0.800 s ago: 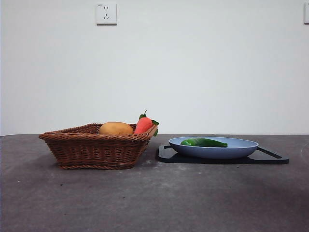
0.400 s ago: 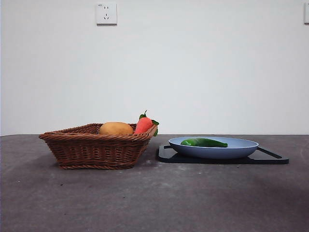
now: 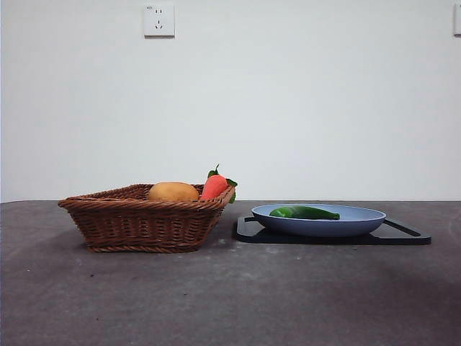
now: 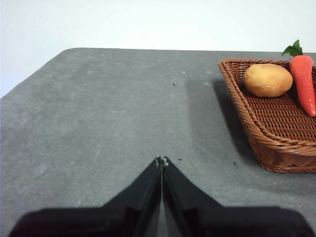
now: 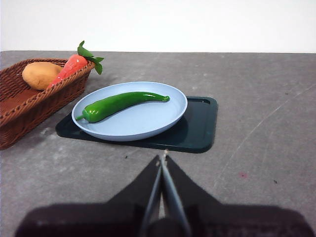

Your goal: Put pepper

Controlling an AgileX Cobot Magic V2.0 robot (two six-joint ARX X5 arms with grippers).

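Note:
The long green pepper (image 3: 303,213) lies on the blue plate (image 3: 360,219), which sits on a black tray (image 3: 403,236). In the right wrist view the pepper (image 5: 121,103) lies across the plate (image 5: 143,123). My right gripper (image 5: 162,159) is shut and empty, apart from the tray, on the side away from the wall. My left gripper (image 4: 161,161) is shut and empty over bare table, beside the wicker basket (image 4: 276,143). Neither gripper shows in the front view.
The wicker basket (image 3: 137,220) stands left of the tray and holds a tan potato (image 3: 173,192) and a red-orange carrot with green leaves (image 3: 214,185). A white wall with a socket (image 3: 158,20) is behind the grey table (image 3: 230,295).

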